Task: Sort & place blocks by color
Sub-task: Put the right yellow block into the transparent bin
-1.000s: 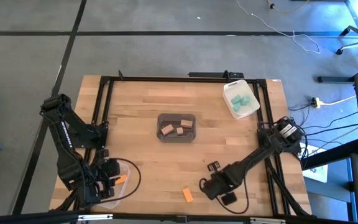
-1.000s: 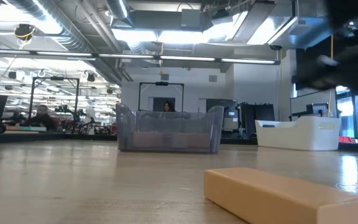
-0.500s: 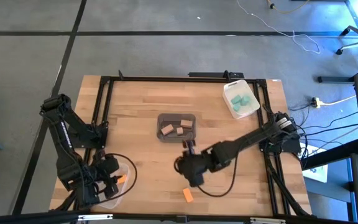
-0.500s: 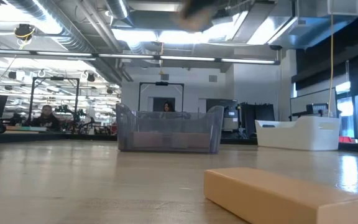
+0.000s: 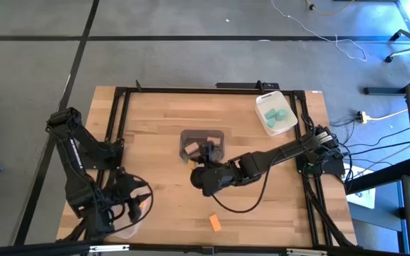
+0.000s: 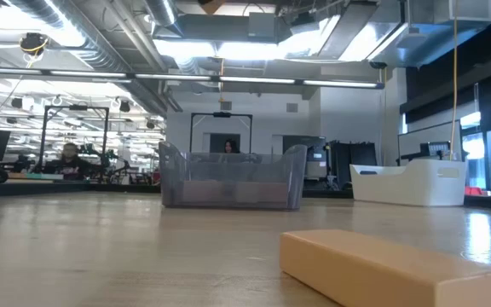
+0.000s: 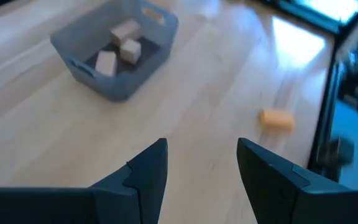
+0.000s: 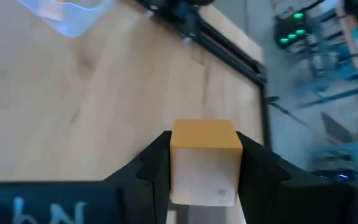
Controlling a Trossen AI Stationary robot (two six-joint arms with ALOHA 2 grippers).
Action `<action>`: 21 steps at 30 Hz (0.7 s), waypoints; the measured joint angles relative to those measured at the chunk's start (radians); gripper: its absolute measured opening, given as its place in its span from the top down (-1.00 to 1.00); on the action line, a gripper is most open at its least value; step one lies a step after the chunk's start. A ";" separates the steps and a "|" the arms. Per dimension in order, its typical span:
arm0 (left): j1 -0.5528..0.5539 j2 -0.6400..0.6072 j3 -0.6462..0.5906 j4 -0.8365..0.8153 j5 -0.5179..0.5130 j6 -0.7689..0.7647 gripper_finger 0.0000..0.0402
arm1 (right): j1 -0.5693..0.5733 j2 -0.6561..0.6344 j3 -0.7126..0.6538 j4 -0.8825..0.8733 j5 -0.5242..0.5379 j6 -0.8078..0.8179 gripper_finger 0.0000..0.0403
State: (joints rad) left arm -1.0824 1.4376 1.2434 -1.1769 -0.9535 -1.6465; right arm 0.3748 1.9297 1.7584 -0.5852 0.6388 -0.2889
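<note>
Open workshop hall with exposed ceiling ducts and strip lights; grey concrete floor around the rig.

- 1 light butcher-block wooden table [image 5: 155, 121], bordered by 1 black metal frame [image 5: 191, 90] along its edges.
- 1 dark grey plastic bin [image 7: 104, 87], mid-table. Contents: 3 tan bare-wood blocks [image 7: 107, 62], lying loose and close together.
- 1 white plastic bin [image 5: 263, 99], far right corner, close against the frame rail. Contents: teal blocks [image 5: 275, 115], seemingly 3; exact count not certain.
- 1 clear plastic bin [image 8: 73, 18], near left corner. Contents: 1 small orange piece visible; anything more cannot be told.
- 1 loose orange cuboid block [image 5: 215, 222], flat on bare wood near the front edge, well apart from all three bins.
- 1 orange-topped cuboid block [image 8: 204, 155] with a paler front face, off the table, clamped between the two dark fingers of the right end effector [image 8: 204, 143]; arm stretched from the right side to mid-table, hanging just in front of the grey bin.
- Left end effector [image 7: 202, 149]: over the clear bin at the near left corner, fingers spread, nothing between them.

Open room: broad bare wood between the grey bin and the left rail, along the far edge left of the white bin, and at the near right corner.
</note>
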 joint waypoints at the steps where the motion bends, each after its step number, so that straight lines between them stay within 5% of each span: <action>1: 0.014 0.000 0.000 0.005 -0.016 -0.014 0.09 | 0.000 0.000 0.000 0.006 0.017 -0.006 0.34; 13: 0.255 0.000 0.000 0.115 -0.117 -0.120 0.09 | -0.002 0.005 -0.001 0.112 0.067 -0.166 0.34; 21: 0.346 -0.027 -0.001 0.385 -0.098 0.223 0.09 | -0.004 0.006 -0.001 0.112 0.067 -0.166 0.34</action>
State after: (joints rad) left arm -0.7360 1.4106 1.2427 -0.7915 -1.0520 -1.4239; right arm 0.3711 1.9362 1.7573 -0.4733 0.7055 -0.4546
